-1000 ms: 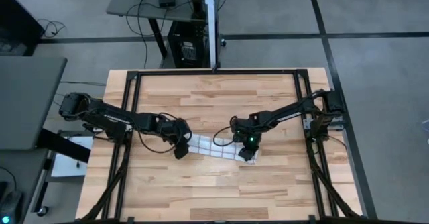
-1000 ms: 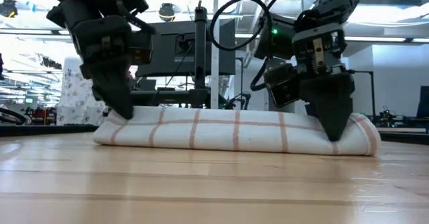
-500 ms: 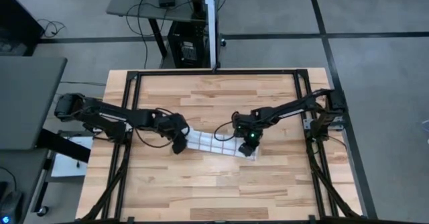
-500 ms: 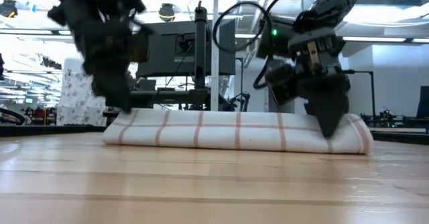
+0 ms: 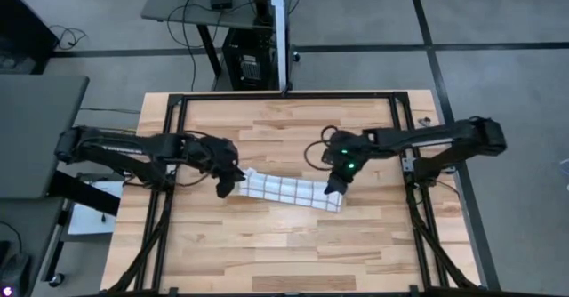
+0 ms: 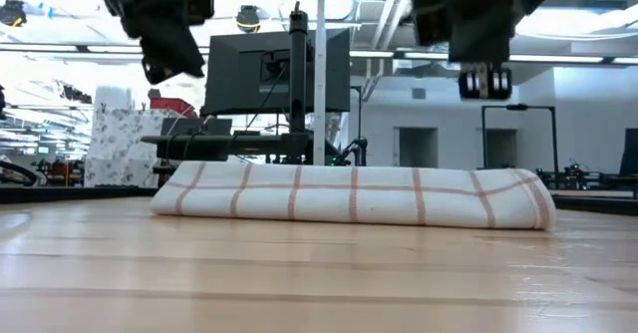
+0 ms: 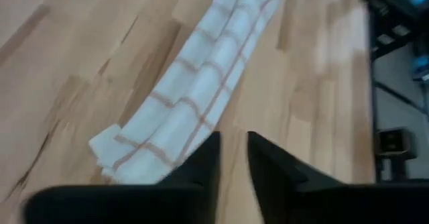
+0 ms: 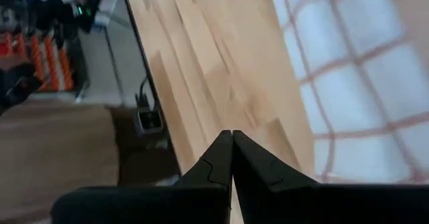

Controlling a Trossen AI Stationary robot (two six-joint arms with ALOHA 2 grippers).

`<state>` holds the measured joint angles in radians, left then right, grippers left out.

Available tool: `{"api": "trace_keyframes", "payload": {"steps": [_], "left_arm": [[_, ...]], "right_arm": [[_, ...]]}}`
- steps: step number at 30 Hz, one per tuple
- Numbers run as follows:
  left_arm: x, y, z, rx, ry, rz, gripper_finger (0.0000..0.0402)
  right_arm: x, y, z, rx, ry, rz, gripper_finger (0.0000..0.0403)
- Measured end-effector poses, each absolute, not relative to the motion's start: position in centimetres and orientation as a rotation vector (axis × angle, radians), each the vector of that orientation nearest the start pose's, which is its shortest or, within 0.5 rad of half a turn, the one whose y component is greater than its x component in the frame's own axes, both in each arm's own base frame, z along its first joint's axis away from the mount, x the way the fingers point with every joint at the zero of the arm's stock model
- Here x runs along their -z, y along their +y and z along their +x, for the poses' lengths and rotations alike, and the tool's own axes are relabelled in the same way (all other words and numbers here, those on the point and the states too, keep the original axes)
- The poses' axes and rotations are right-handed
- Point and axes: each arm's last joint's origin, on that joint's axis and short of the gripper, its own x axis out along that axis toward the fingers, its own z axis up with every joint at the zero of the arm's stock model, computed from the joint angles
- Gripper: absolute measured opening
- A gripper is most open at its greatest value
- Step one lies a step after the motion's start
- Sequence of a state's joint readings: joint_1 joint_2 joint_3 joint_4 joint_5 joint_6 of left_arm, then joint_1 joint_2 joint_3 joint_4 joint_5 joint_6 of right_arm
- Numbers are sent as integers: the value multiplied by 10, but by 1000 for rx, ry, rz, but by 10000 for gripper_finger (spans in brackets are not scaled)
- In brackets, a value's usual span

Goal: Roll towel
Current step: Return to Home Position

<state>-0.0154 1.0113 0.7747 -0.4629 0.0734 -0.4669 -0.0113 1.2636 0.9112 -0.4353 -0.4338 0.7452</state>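
The towel (image 5: 289,190), white with reddish-brown grid lines, lies rolled into a long flat band on the wooden table (image 5: 293,252), resting along its whole length (image 6: 349,193). My left gripper (image 5: 224,188) hangs above the towel's left end (image 7: 194,96), its fingers a narrow gap apart (image 7: 232,143) with nothing between them. My right gripper (image 5: 334,188) hangs shut and empty above the towel's right end (image 8: 362,83). In the low view both grippers (image 6: 164,72) (image 6: 485,86) are well clear of the cloth.
Black frame rails (image 5: 173,181) (image 5: 411,181) run along the table's left and right sides and its far edge. A monitor on a stand (image 6: 289,74) is beyond the far edge. Bare wood lies near of the towel (image 5: 284,252) and far of it (image 5: 284,128).
Both grippers have lifted off the towel's two ends and risen well above it, the left one also drawing back a little toward the table's left edge. The rolled towel stays lying on the table where it was.
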Motion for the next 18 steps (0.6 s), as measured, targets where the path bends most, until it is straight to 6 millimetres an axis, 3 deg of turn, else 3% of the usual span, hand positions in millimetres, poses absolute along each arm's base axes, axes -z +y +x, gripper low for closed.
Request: {"api": "trace_keyframes", "payload": {"steps": [5, 9, 12, 18], "left_arm": [[-281, -6, 200, 6, 615, -426, 6], [-289, -8, 197, 103, 560, -383, 2], [-291, -7, 195, 73, 541, -346, 1], [-290, -3, 193, -85, 534, -320, 1]], "right_arm": [[-296, 18, 231, -15, 664, 654, 0], [-318, 13, 203, 42, 407, 494, 0], [-316, 4, 170, 53, 215, 475, 0], [-298, -5, 114, 126, 68, 621, 0]]}}
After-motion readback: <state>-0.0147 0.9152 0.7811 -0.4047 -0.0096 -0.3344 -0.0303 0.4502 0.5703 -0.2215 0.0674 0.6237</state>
